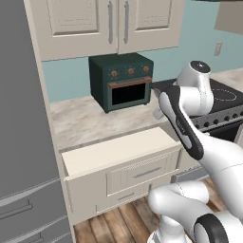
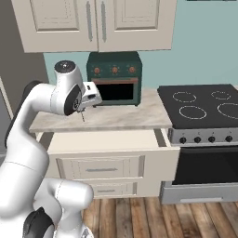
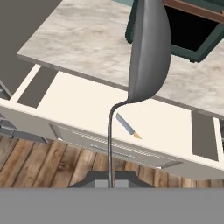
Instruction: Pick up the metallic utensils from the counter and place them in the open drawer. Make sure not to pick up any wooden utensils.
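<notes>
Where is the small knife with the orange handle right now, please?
In the hand view, the knife lies inside the open drawer, near its front edge, just below the bowl of the metal spoon held in the gripper.

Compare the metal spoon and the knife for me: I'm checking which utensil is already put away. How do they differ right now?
The metal spoon is held in the gripper, above the open drawer; the knife lies flat inside that drawer. The spoon is grey all over; the knife has a bluish blade and an orange-tan handle. The spoon has a curved handle, while the knife is straight.
</notes>
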